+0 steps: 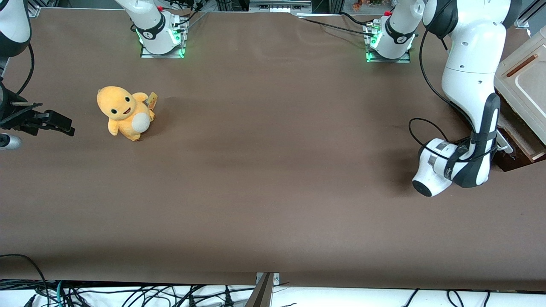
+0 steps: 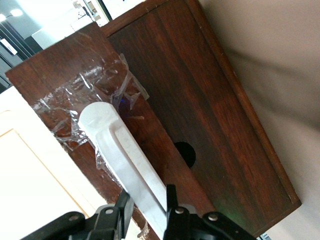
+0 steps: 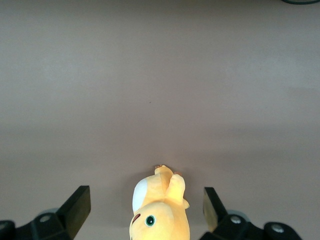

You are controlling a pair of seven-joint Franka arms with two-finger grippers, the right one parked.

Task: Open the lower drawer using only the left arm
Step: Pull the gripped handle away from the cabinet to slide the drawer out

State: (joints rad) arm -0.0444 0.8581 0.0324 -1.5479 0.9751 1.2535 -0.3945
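The lower drawer [image 1: 518, 140] sits at the right edge of the front view, at the working arm's end of the brown surface [image 1: 264, 192], its dark glossy wood partly hidden by the arm. In the left wrist view its dark brown front [image 2: 200, 110] fills most of the picture, with a round dark hole in the wood and crinkled clear tape [image 2: 95, 97] stuck around the rounded end of the long white bar handle [image 2: 122, 152]. The tool [image 2: 146, 212] straddles that handle: one black finger stands on each side of the white bar, close against it, so the tool is narrowed onto the handle, though whether the pads press it firmly cannot be told. Just beside the drawer lies the cream panel [image 1: 527, 81] with a copper-coloured bar [image 1: 521, 65], seen in the front view's upper right. The left arm [image 1: 469, 76] bends down from the upper right of the front view, its wrist low near the drawer, a black cable [image 1: 426, 85] looping alongside. Well apart, toward the parked arm's end of the surface, a yellow plush toy [image 1: 124, 112] sits upright in the front view's left part.
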